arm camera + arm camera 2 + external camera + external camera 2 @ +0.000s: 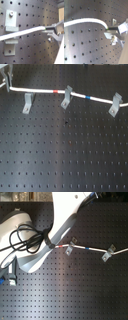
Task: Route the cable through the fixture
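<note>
End effector is pinching the white cable partway along, fingers closed down on it in both wrist views, so it's got a solid hold. Just past the fingertips in the first wrist view, the cable is held above a grey metal clip bolted to the black perforated desk. In the second wrist view the cable is curving away over bare desk.

Further out, the first exterior view is showing the cable running across the far side of the desk, held above one clip toward the first exterior view's left and passing through a middle one and one at the first exterior view's right. It's carrying a red mark and a blue mark. In the second exterior view the arm is covering the cable's held part.
</note>
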